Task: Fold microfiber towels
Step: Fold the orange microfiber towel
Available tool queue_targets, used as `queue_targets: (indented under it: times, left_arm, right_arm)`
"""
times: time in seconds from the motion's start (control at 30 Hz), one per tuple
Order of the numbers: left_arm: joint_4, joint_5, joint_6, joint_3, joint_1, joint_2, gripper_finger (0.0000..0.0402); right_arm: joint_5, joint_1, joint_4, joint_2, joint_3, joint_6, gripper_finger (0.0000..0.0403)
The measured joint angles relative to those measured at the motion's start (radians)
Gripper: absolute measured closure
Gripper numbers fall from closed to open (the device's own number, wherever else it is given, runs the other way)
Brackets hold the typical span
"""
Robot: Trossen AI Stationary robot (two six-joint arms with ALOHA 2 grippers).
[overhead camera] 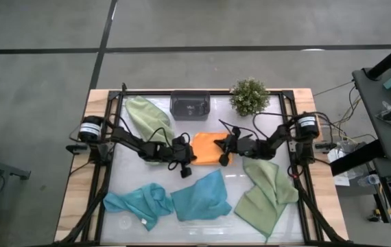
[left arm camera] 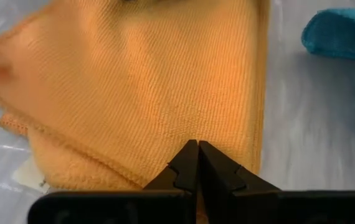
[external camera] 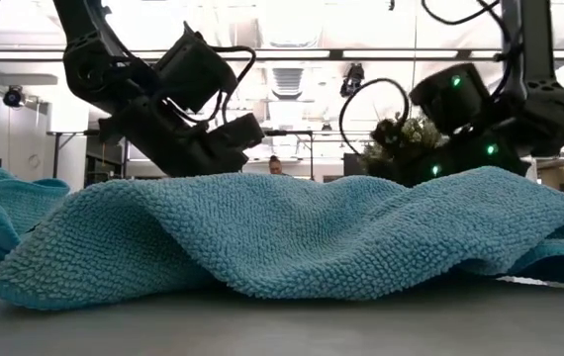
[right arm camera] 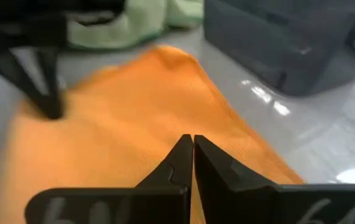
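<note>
Right up against the low camera, a teal-blue towel [external camera: 292, 232] lies rumpled across the desk [overhead camera: 206, 226], a second teal-blue towel [external camera: 5, 218] bunched just beside it at the picture's left. From above, those two sit along the front of the desk, the flatter one [overhead camera: 201, 197] in the middle and the crumpled one [overhead camera: 137, 202] to its left.

Now to the centre: the orange towel [overhead camera: 208, 147] lies flat mid-desk, folded, with its layered edges showing in the left wrist view [left arm camera: 152, 93]. The left tool [overhead camera: 185, 165] sits at the orange towel's left edge, fingers pressed together with the tips just over the cloth's hem, gripping nothing that I can make out. The right tool [overhead camera: 221, 144] is over the towel's right edge, fingers likewise closed tight; its own view shows the closed tips [right arm camera: 192, 152] hovering low above orange cloth [right arm camera: 134, 124], with the left tool's dark fingers [right arm camera: 37, 78] across from it.

Moving outward: one sage green towel [overhead camera: 267, 192] sprawls at the front right, another sage green towel [overhead camera: 146, 116] lies back left under the left arm. Behind the orange towel stands the dark grey tray [overhead camera: 191, 105], and just right of it the potted plant [overhead camera: 249, 96].
</note>
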Motion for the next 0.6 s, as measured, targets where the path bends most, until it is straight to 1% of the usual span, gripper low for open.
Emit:
queue_targets:
  times: [0.17, 0.3, 0.4, 0.6]
  left_arm:
    - [0.006, 0.001, 0.021, 0.002, 0.000, -0.038, 0.0402]
    - [0.008, 0.000, 0.023, 0.003, 0.000, -0.044, 0.0402]
    - [0.010, -0.001, 0.023, 0.003, 0.000, -0.045, 0.0402]
    - [0.001, -0.001, 0.023, 0.000, 0.000, -0.045, 0.0402]
  right_arm:
    - [-0.156, 0.007, -0.045, -0.116, -0.022, 0.050, 0.0394]
    - [-0.265, 0.024, -0.242, -0.208, -0.024, 0.083, 0.0394]
    - [-0.294, 0.049, -0.377, -0.252, -0.019, 0.092, 0.0394]
    - [-0.295, 0.087, -0.579, -0.292, -0.021, 0.093, 0.0394]
